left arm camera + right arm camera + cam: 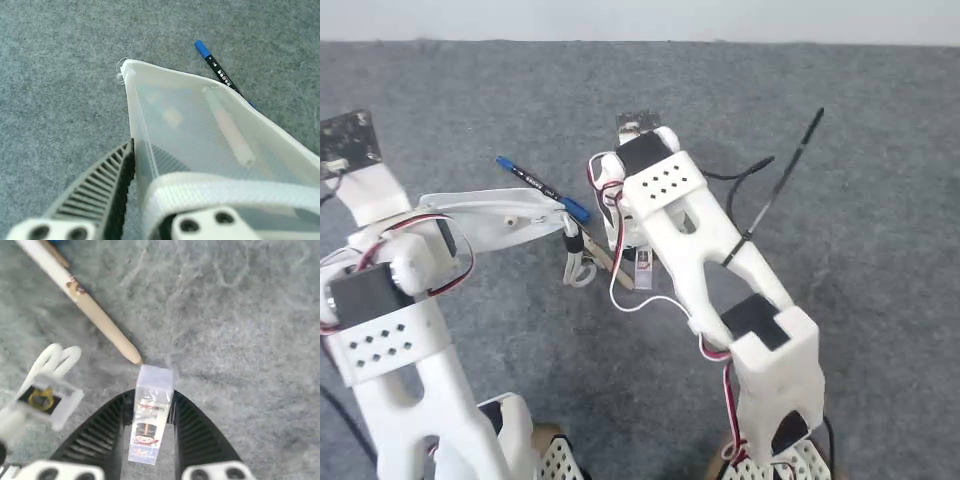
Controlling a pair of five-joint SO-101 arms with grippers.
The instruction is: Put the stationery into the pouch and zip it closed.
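Observation:
My left gripper [145, 170] is shut on one end of the white mesh pouch [200, 130], which stretches away from it over the carpet. Pale items show through the mesh. A blue-capped black pen [216, 67] lies just beyond the pouch, near its far edge [542, 188]. My right gripper [150, 397] points down at the carpet, shut on a small clear eraser box [148, 427] with a printed label. A beige pen [95, 312] lies with its tip almost touching the box. In the high view the right gripper [638, 262] stands beside the pouch's open end [560, 220].
A white cord loop [50, 362] and a clear square tag [47, 400] lie by the beige pen, near the pouch's end [578, 270]. A black cable tie [780, 190] sticks up off the right arm. Grey carpet [840, 120] covers the table.

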